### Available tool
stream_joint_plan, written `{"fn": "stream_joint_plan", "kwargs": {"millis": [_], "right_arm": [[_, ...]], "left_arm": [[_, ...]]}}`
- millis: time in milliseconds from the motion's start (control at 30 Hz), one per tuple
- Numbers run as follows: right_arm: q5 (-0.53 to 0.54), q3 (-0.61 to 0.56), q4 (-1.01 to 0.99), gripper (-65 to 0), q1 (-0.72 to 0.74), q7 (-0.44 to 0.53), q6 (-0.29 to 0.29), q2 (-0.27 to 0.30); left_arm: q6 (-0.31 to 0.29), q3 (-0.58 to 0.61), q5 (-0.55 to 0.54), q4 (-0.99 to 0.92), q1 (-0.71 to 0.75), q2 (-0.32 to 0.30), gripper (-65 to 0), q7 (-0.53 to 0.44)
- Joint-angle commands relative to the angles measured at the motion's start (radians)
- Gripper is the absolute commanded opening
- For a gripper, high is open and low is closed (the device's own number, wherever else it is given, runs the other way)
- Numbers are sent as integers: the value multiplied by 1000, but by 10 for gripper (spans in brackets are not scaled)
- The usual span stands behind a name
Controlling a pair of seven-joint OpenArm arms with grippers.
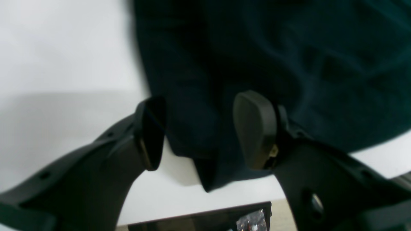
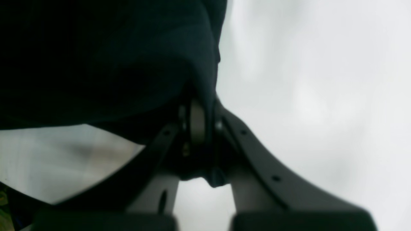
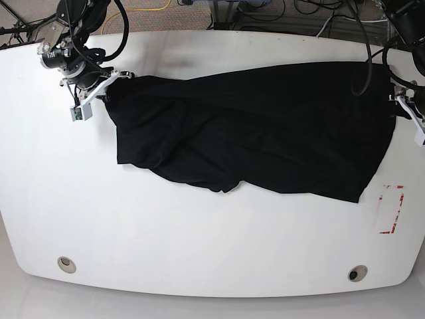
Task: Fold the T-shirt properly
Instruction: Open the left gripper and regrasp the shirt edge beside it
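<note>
The black T-shirt [image 3: 265, 126] lies loosely spread and rumpled across the white table, with a fold hanging toward the front near the middle. At its far left corner my right gripper [image 3: 111, 83] is shut on the cloth. In the right wrist view the fingers [image 2: 200, 122] are pressed together with the T-shirt [image 2: 112, 64] pinched between them and draped over them. My left gripper [image 3: 393, 96] is at the shirt's right edge. In the left wrist view its jaws [image 1: 202, 131] stand apart, and a corner of the T-shirt [image 1: 289, 64] hangs between the two pads without being pinched.
The white table [image 3: 199, 232] has a round hole near each front corner [image 3: 66, 264] [image 3: 357, 273]. A red-marked rectangle [image 3: 390, 209] sits by the right edge. Cables run behind the table's back edge [image 3: 265, 13]. A dark object [image 1: 199, 221] shows below the table edge.
</note>
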Motion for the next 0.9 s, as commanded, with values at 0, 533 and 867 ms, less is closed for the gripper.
{"fn": "stream_joint_plan", "kwargs": {"millis": [0,533,867], "right_arm": [[14,3,17,-650,7,17,1,9],[13,3,17,-650,21,19,1,9],[14,3,17,-650,22,19,1,9]], "left_arm": [[-2,1,-17,-46,-28,-14,-301,-23],[-2,70,-23,-215,-136,31,-303,-24],[-2,88,-17,-221,-139,60,-303,-24]]}}
